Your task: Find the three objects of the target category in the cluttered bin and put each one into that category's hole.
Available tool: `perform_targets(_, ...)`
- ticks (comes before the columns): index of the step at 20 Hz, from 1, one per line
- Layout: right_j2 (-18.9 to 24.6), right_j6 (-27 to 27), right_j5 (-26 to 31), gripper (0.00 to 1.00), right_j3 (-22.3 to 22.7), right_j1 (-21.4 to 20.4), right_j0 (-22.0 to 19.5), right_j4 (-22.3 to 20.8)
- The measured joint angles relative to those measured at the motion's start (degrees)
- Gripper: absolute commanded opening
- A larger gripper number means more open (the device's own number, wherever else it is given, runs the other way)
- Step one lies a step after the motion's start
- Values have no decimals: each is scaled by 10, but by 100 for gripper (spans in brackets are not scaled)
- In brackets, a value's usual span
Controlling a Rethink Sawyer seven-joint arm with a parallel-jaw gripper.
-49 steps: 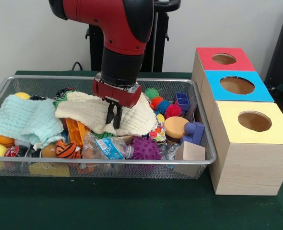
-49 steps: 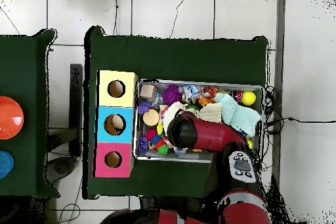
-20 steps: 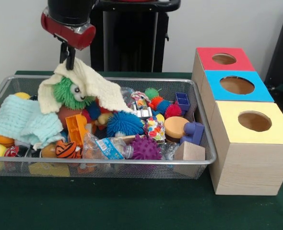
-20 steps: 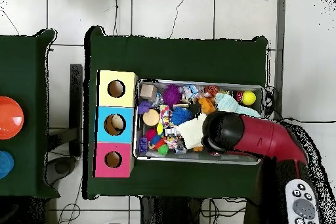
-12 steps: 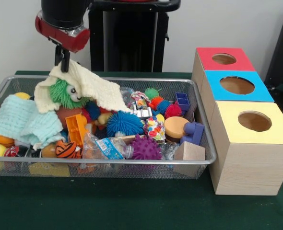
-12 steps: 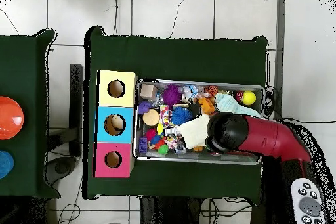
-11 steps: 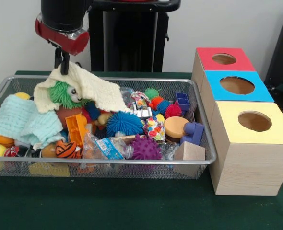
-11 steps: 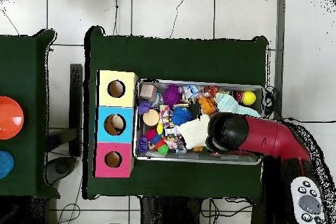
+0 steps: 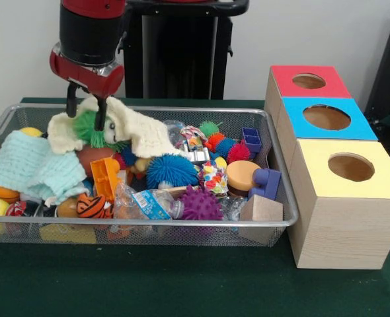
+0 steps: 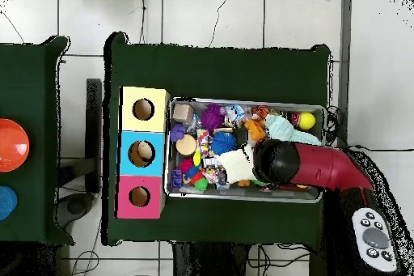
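**No lump in the hole yet: search stage only**

Spotted for certain: one lump (image 9: 211,177), whitish with confetti patches, lying free in the bin (image 9: 149,224) among spiky balls, toward the end nearest the boxes. Possibly a second (image 9: 192,137) just behind it, close to the bin's far rim, but too cluttered there to be sure. No sign of a third. Probably buried, perhaps under the cloth (image 9: 142,132) or the blue cloth (image 9: 30,168).

Hole (image 9: 351,167) in the yellow box (image 9: 340,224): open and dark, with nothing on it or at its mouth. Impossible to see inside. Placed at the table corner far from the robot, last in the row of three boxes along the table's short edge, just beside the bin's end.

Gripper (image 9: 84,111) above the bin's opposite end, on the robot's side, well apart from both lump and hole. Fingers half open and pointing down, straddling the raised fold of cloth draped over a green toy (image 9: 89,127). Gripping nothing, by the look of it, though light contact with the cloth is hard to rule out. Hidden under the arm in the overhead view.

Judged done: at most some uncovering of the pile. Judged left: all three deliveries. Reaching across to the exposed lump, carrying it to the yellow box, then digging out the other two.
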Motion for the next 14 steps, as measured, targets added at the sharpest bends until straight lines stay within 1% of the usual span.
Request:
perform_targets(6,6,0,-2,100,0,5,0,-10)
perform_targets(14,19,0,-2,100,0,5,1,-10)
